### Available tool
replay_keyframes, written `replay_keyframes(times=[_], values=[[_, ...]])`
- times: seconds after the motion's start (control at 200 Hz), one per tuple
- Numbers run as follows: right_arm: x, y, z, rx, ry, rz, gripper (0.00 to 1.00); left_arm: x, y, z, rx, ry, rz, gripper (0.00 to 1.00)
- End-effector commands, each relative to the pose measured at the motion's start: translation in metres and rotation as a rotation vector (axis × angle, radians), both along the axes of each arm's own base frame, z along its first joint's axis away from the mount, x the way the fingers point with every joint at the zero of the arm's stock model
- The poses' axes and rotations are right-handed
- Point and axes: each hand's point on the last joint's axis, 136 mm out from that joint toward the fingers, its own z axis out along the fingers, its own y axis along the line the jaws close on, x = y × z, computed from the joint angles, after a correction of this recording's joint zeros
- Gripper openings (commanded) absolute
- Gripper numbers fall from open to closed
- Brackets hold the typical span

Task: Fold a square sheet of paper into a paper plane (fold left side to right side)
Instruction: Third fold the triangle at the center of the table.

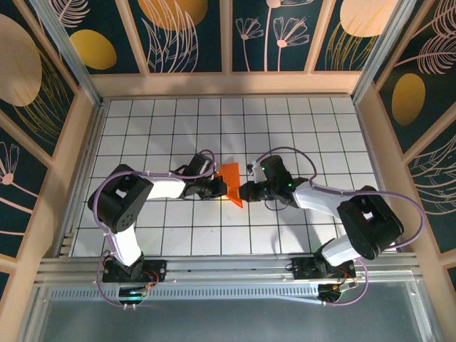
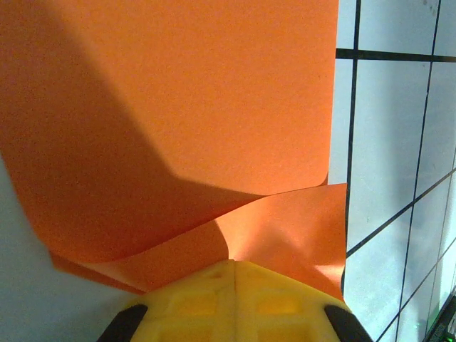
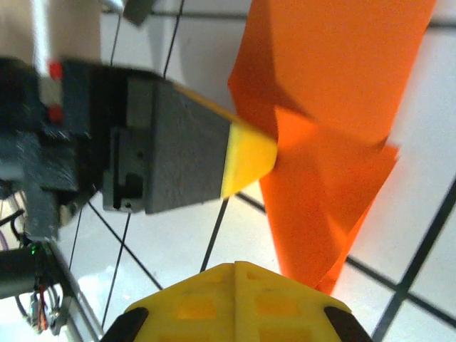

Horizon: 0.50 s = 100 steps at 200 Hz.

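Observation from the near side of the table (image 1: 285,121), 2 arms in use.

Left gripper (image 1: 216,187): clenched. Its yellow fingertips (image 3: 248,158) are pressed together at the edge of the orange paper (image 1: 231,182), and from the right wrist view they appear to pinch that edge. I judge this to be a grip on the paper, though the contact line itself is partly hidden by the pads.

Right gripper (image 1: 247,192): clenched, nothing between its fingertips (image 3: 235,285). The paper's lower point lies just ahead of them and slightly to one side; I cannot tell whether it touches them.

Paper: it sits between the 2 grippers, directly in front of each. It is no flat square. At least 2 layers overlap, with angled creases showing, and the upper layer curls up and away from the left gripper rather than lying on the table.

Assessment: the left grip seems meant to anchor one side so the sheet cannot slide or spring open, while the right tool, closed to a blunt tip, is placed to press or run a crease. The fold looks partly made, not yet flattened.

Risk: the thin sheet could tear or skew if the pinched edge is pulled while the free layer is pushed down.
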Motion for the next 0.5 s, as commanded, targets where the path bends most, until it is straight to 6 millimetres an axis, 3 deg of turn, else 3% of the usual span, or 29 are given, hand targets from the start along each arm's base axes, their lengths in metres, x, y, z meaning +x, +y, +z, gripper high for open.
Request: replay_keyframes(times=[0.0,0.2,0.495], values=[[-0.013,0.008,-0.012,0.021,0.068,0.031,0.04,-0.018,0.033,-0.042,0.178,0.103,0.056,0.00],[-0.015,0.011,-0.029,-0.015,0.099,0.037,0.02,-0.018,0.034,-0.042,0.182,0.104,0.054,0.00],[-0.014,0.007,-0.039,-0.044,0.113,0.017,0.02,-0.017,0.033,-0.041,0.181,0.101,0.052,0.00]])
